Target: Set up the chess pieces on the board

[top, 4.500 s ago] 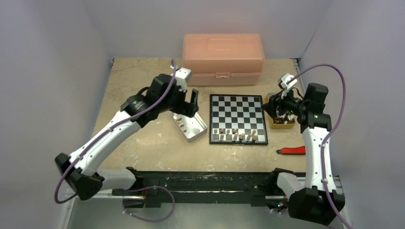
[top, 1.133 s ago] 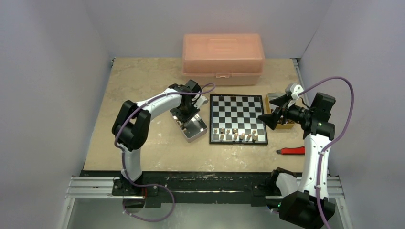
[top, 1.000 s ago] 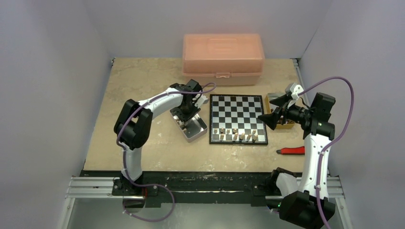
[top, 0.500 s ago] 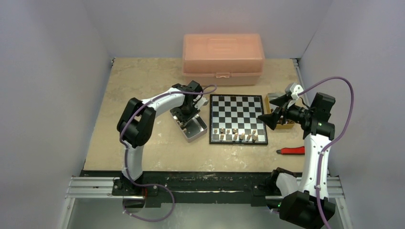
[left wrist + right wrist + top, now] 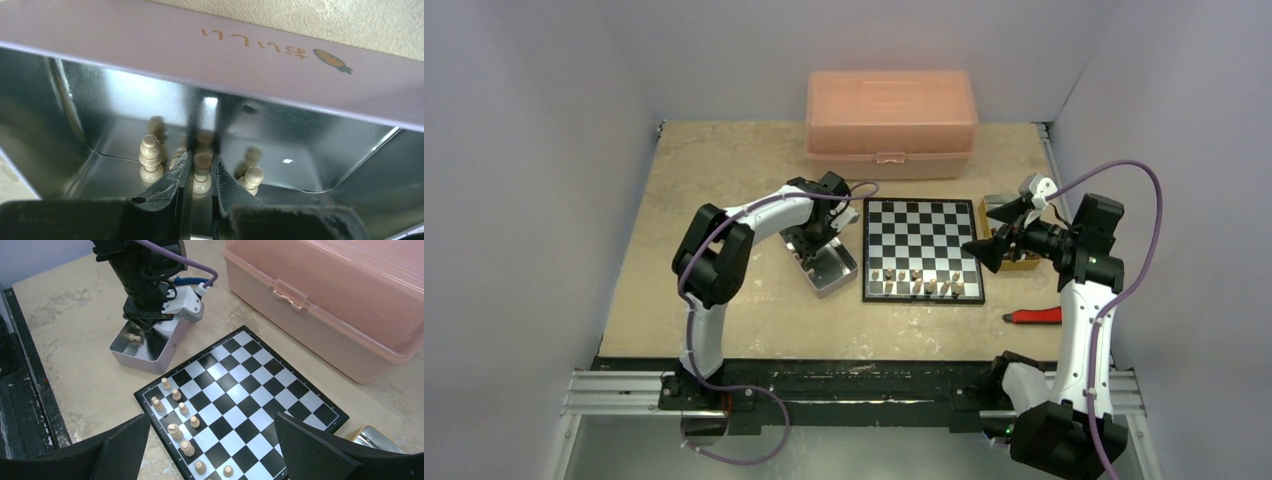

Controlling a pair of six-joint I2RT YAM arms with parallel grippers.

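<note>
Pink box (image 5: pixel 891 110), one board (image 5: pixel 921 225), one silver tin (image 5: pixel 829 272)

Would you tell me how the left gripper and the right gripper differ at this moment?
The left gripper reaches down into the metal tin; the right gripper hovers by the board. Left fingers pinch a light piece; right fingers stand wide apart, empty. Both have black fingers.

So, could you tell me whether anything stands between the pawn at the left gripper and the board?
Only the wall of the tin on the board side. The pawn sits low inside, between the fingers of the left gripper, so it must lift over that. Beyond, nothing visible blocks the board.
</note>
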